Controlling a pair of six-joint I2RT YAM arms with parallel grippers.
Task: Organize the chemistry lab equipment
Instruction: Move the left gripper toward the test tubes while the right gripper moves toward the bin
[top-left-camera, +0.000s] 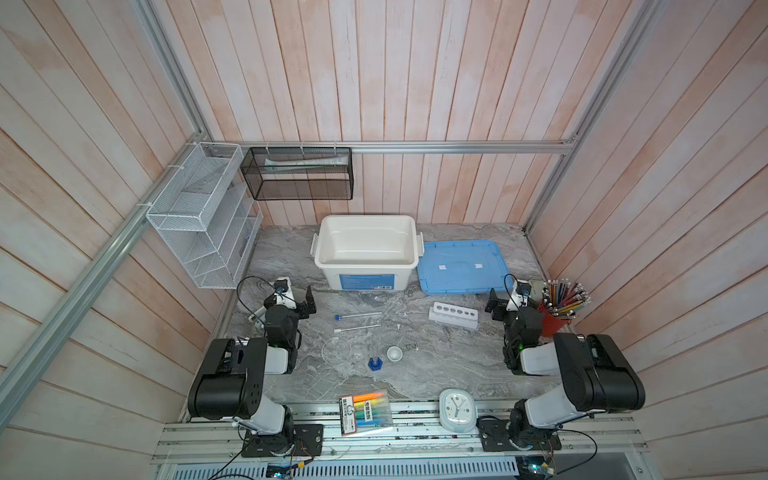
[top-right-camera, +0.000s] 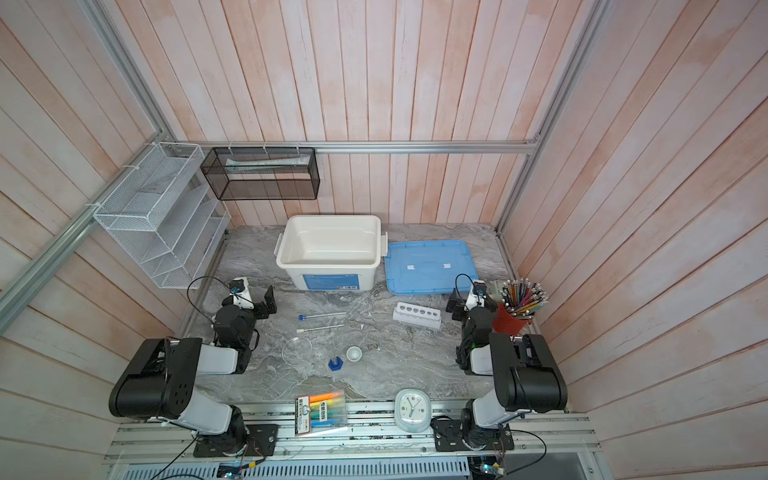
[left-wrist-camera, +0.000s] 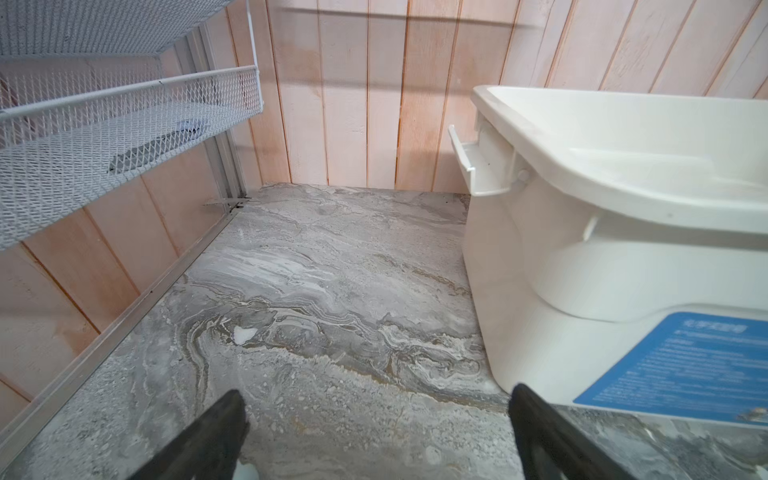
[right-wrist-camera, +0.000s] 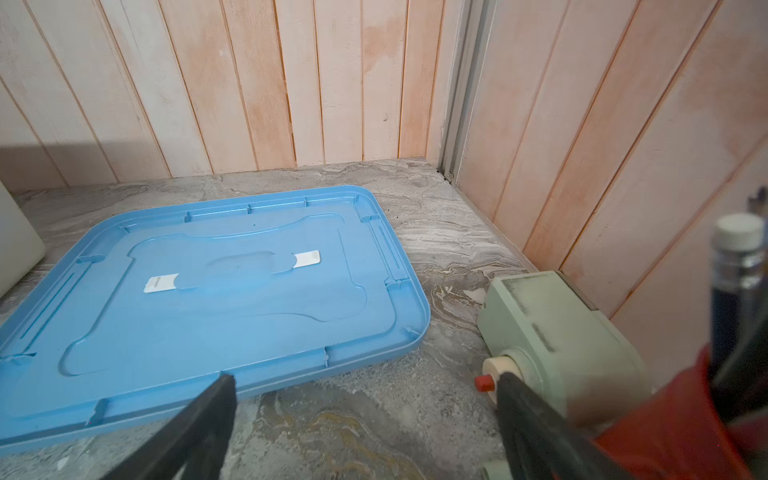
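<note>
Labware is lying loose on the grey marble tabletop (top-left-camera: 436, 365). The blue-capped tube (top-left-camera: 358, 315) and the white-capped tube (top-left-camera: 357, 328) are lying flat, roughly parallel and apart, just right of the left gripper (left-wrist-camera: 376, 395). Nearer the front, the clear round dish (top-left-camera: 336, 350), small clear beaker (top-left-camera: 358, 353), blue-based cylinder (top-left-camera: 375, 363) and tiny white bowl (top-left-camera: 394, 354) are sitting close together in a row. The white six-hole rack (top-left-camera: 454, 316) is resting further right, in front of the blue lid (top-left-camera: 463, 268). At the back, the open white bin (top-left-camera: 332, 276) is standing just beside that lid, and its blue label (left-wrist-camera: 681, 365) is showing pale print too blurred to read. A marker pack (top-left-camera: 366, 411) at the front edge is displaying black characters on a white strip, too small to make out. Both grippers are standing with jaws spread wide, gripping nothing. The right gripper (right-wrist-camera: 365, 377) is facing the lid, beside the red cup of pencils (top-left-camera: 555, 322).
</note>
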